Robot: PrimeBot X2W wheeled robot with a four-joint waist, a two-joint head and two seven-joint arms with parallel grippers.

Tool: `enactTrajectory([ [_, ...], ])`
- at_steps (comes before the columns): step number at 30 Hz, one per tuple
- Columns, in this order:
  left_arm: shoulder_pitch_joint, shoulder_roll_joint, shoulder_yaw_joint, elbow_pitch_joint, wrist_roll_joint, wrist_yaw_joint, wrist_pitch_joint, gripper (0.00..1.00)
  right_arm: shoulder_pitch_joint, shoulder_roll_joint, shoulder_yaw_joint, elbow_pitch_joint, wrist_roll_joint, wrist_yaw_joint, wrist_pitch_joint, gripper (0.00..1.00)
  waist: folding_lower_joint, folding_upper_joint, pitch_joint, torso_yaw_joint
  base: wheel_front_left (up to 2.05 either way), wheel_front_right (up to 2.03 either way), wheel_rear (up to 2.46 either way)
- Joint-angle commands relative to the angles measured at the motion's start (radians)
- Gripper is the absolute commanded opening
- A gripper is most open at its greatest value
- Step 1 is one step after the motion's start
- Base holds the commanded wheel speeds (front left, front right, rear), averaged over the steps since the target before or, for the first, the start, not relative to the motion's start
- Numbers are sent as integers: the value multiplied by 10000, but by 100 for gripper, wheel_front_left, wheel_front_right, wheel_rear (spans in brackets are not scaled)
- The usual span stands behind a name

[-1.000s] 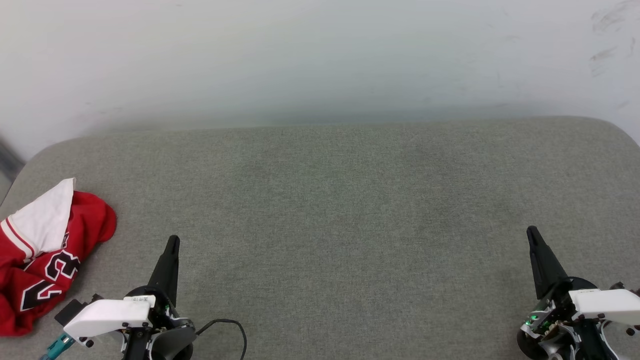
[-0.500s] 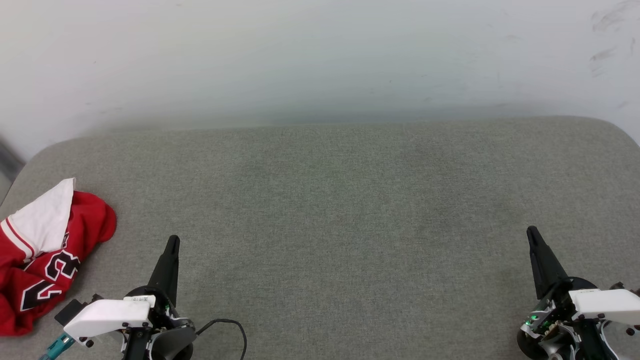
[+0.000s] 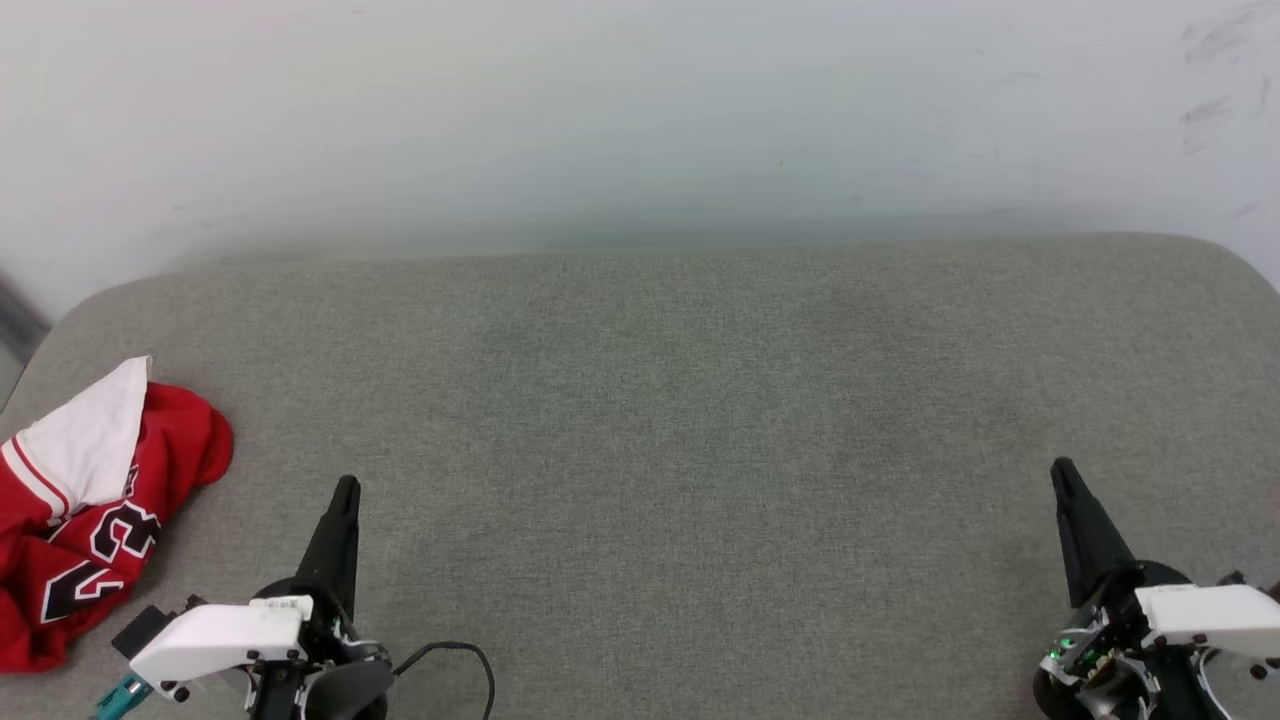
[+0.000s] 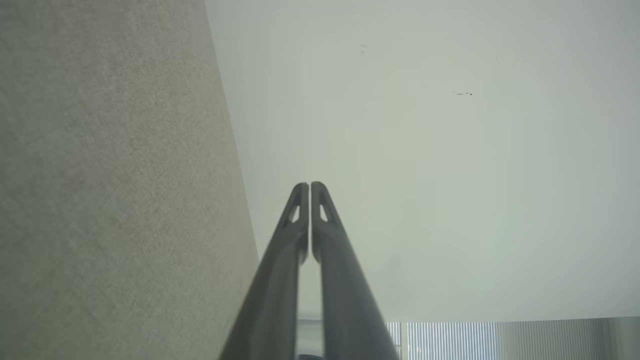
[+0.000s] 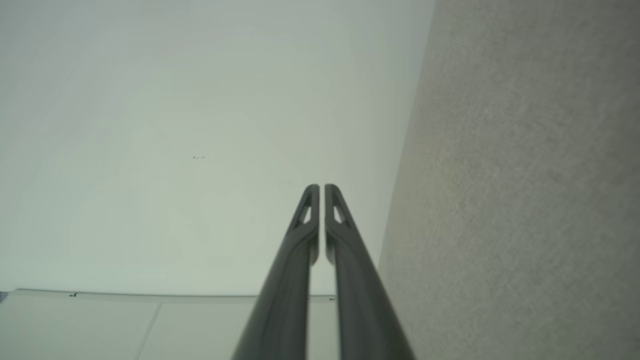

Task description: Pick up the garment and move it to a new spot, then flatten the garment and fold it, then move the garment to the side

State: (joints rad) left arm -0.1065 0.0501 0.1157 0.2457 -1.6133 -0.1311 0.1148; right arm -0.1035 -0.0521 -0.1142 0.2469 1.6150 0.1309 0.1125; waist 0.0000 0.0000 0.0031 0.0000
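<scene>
The garment [image 3: 90,510], a red jersey with a white red-striped sleeve and black white-outlined digits, lies crumpled at the left edge of the grey fabric surface [image 3: 660,420]. My left gripper [image 3: 346,486] stands shut and empty to the garment's right, apart from it. At the lower right, far from the garment, my right gripper [image 3: 1060,468] is also shut and empty. In the left wrist view the left gripper [image 4: 305,185] has its fingers pressed together against a pale wall. The right gripper [image 5: 317,187] shows the same in the right wrist view.
A pale wall [image 3: 640,120] rises behind the grey surface. A black cable [image 3: 460,655] loops on the fabric beside my left wrist. The surface's rounded corners sit at far left and far right.
Both grippers have slid slightly down in the head view. The garment has not moved.
</scene>
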Motion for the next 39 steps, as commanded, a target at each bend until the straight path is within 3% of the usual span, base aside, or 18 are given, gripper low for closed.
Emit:
enactTrajectory([
  [1,50,-12,-17,96,-2,4,-2,100,74,4,6,88,4,-2,-4,100,0,0,0,0,0,0,0],
  [23,91,-11,-1268,-875,531,4,-985,100,490,-87,452,-769,-645,-2,-980,100,0,0,0,14,0,0,0],
  [30,173,-7,-1509,-1088,1682,3,-1277,100,604,-150,485,-967,-1647,-1,-1271,100,0,0,-22,45,0,0,0],
  [39,258,-5,-1648,-1165,4152,3,-1617,100,734,-96,263,-1222,-4424,-1,-1609,100,0,0,-71,71,0,0,0],
])
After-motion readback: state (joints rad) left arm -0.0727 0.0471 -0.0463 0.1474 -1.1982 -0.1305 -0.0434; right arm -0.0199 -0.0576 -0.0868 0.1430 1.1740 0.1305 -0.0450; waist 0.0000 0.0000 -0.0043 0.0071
